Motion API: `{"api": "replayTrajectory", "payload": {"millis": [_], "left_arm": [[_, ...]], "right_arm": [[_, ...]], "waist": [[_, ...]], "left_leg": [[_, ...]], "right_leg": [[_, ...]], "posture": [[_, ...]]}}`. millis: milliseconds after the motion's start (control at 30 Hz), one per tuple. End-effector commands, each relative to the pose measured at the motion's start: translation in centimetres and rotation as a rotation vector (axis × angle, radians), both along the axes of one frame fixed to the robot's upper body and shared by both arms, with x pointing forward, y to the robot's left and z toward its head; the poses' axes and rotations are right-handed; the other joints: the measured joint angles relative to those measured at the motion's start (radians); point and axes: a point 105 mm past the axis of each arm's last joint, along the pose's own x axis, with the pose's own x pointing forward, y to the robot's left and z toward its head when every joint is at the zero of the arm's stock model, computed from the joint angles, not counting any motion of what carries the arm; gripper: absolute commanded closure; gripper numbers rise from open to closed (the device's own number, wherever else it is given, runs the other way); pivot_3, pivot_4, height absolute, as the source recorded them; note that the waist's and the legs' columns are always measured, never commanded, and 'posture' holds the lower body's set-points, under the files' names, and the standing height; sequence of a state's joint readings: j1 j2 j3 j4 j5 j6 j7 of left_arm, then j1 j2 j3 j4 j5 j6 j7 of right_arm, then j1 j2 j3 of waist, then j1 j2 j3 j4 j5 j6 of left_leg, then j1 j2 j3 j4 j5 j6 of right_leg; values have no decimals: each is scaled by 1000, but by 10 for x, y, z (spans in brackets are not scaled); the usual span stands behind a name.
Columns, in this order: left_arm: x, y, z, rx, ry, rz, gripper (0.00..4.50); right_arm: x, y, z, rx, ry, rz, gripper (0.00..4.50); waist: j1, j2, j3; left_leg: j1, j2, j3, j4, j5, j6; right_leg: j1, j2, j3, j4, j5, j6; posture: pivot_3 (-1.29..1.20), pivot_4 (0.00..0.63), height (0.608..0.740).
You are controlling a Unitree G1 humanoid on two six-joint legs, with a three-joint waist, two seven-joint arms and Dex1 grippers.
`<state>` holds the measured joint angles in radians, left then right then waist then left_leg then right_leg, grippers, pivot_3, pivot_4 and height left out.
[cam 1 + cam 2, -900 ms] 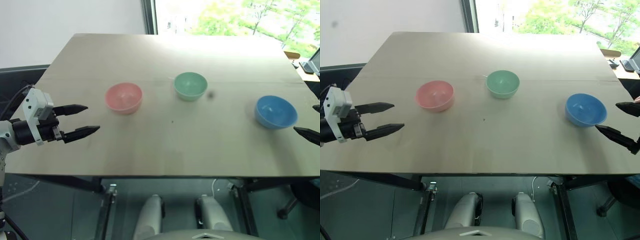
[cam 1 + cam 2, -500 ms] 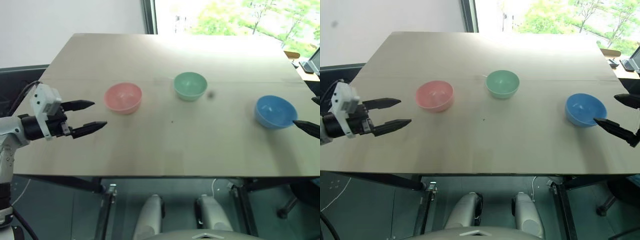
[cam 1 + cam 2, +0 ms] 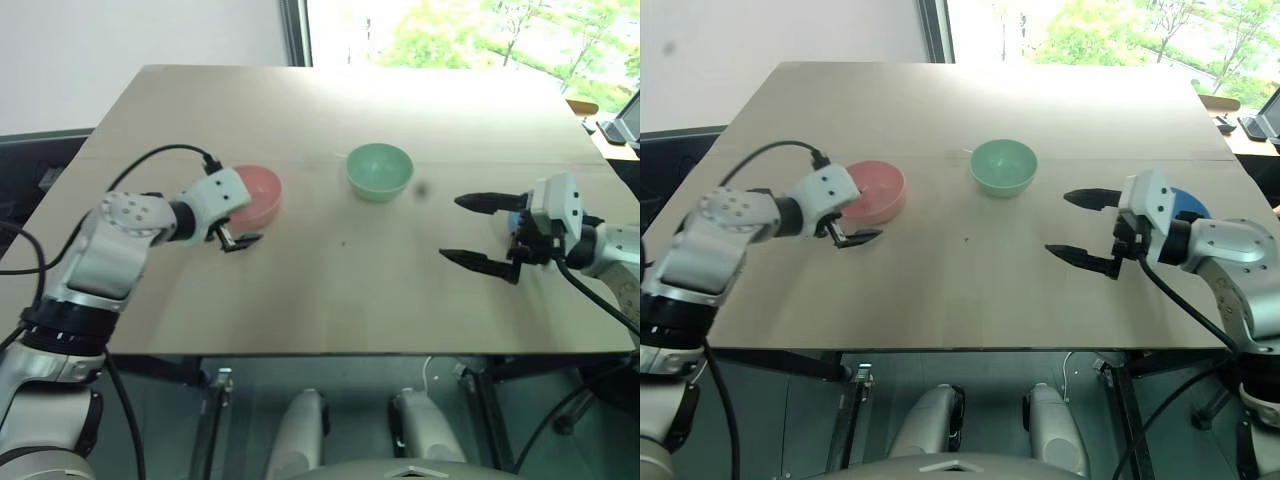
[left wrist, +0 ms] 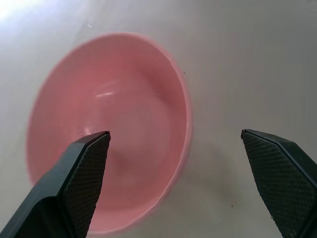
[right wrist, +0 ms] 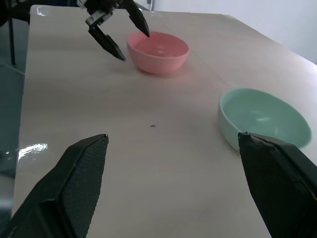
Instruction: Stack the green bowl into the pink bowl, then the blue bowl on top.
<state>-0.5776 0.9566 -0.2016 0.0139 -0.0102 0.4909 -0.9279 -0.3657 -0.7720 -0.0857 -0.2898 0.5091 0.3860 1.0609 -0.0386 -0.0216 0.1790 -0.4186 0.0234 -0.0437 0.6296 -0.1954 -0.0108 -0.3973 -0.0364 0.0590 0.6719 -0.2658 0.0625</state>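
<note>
smooth pink bowl (image 4: 111, 129); round, empty

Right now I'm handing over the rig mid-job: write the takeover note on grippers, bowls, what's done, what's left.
Left gripper: open, empty, at the pink bowl.
Right gripper: open, empty, in front of the blue bowl, pointing toward the green bowl.
All three bowls sit apart on the table.
Done: nothing stacked.
Left: green into pink, then blue on top.
</note>
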Motion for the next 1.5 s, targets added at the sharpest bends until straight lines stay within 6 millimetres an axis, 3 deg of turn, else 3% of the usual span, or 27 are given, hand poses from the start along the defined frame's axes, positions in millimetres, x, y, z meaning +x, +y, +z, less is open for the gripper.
{"api": "replayTrajectory", "payload": {"millis": [33,100,233,433,733,1200,1300,1500], "left_arm": [[8,-9,0,48,-2,-34,248],[9,-12,-3,60,18,-58,842],[14,-14,2,73,10,-76,2478],[12,-25,2,34,66,-134,4384],[-21,-86,11,-35,131,-505,4384],[-22,-134,-1,-36,133,-766,4384],[-25,-132,-4,-27,164,-789,3577],[-23,-131,-2,-44,154,-771,1229]], "right_arm": [[6,11,10,1,-80,28,34],[4,13,11,-1,-94,36,0],[2,5,8,-13,-99,9,0],[1,-2,3,-15,-84,-25,0],[-3,-5,-3,-14,-80,-45,0],[-5,-1,-4,-9,-83,-63,0],[-4,1,-5,-8,-85,-64,0],[-1,2,-7,-2,-87,-71,0]], "waist": [[1,0,0],[3,0,0],[4,0,0],[3,0,0],[3,0,0],[3,0,0],[1,0,0],[1,0,0]], "left_leg": [[0,0,0,0,0,0],[0,0,-1,0,0,0],[-1,0,-1,0,0,0],[-1,0,-1,1,0,0],[-1,0,-2,2,0,0],[-1,0,-2,3,0,0],[-1,0,-2,3,0,0],[0,0,-2,3,0,0]], "right_leg": [[0,0,0,0,0,0],[0,0,-1,0,0,0],[0,0,-1,0,0,0],[0,0,-1,1,0,0],[0,0,-1,1,0,0],[0,0,-1,3,0,0],[0,0,-1,3,0,0],[0,0,-1,3,0,0]], "posture": [[0,150,740],[0,150,740],[0,150,740],[0,150,740],[0,150,740],[0,150,740],[0,150,740],[0,150,740]]}}
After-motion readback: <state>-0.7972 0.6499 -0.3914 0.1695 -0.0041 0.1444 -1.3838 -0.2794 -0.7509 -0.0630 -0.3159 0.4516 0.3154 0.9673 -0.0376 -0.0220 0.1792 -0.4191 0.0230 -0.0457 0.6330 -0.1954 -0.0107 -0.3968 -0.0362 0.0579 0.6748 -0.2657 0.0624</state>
